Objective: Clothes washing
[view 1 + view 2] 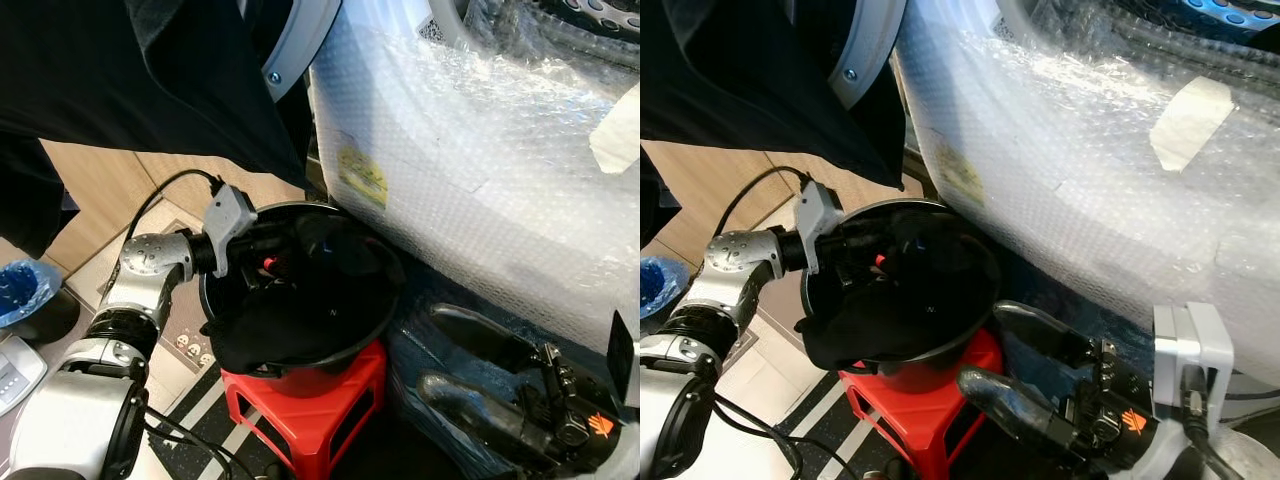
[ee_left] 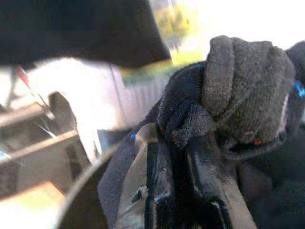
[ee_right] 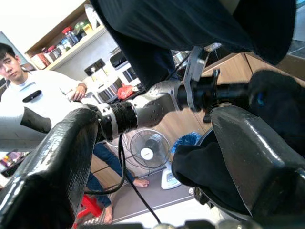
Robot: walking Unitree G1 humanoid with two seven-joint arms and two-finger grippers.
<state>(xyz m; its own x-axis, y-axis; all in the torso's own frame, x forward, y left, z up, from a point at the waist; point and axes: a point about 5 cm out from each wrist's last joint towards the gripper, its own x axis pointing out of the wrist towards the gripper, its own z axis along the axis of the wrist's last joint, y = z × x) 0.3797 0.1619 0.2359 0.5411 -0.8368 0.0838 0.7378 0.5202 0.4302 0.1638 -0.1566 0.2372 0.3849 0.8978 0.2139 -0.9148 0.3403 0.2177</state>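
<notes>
A black basin (image 1: 385, 300) stands on a red stool (image 1: 320, 400) and holds dark clothes (image 1: 290, 325). My left gripper (image 1: 275, 262) reaches into the basin from the left. In the left wrist view its fingers (image 2: 157, 191) are shut on a dark grey knit garment (image 2: 243, 81) bunched at their tips. My right gripper (image 1: 988, 348) hangs open, low and to the right of the basin, with nothing between its fingers (image 3: 257, 152). A large black garment (image 1: 150, 80) hangs across the upper left, over the washer door rim (image 1: 300, 45).
The washing machine (image 1: 480, 170), wrapped in bubble wrap, rises close behind and right of the basin. A blue bag (image 1: 22, 285) and a white scale (image 1: 15, 370) lie on the floor at left. A person (image 3: 28, 95) in a white shirt and a fan (image 3: 150, 148) are beyond.
</notes>
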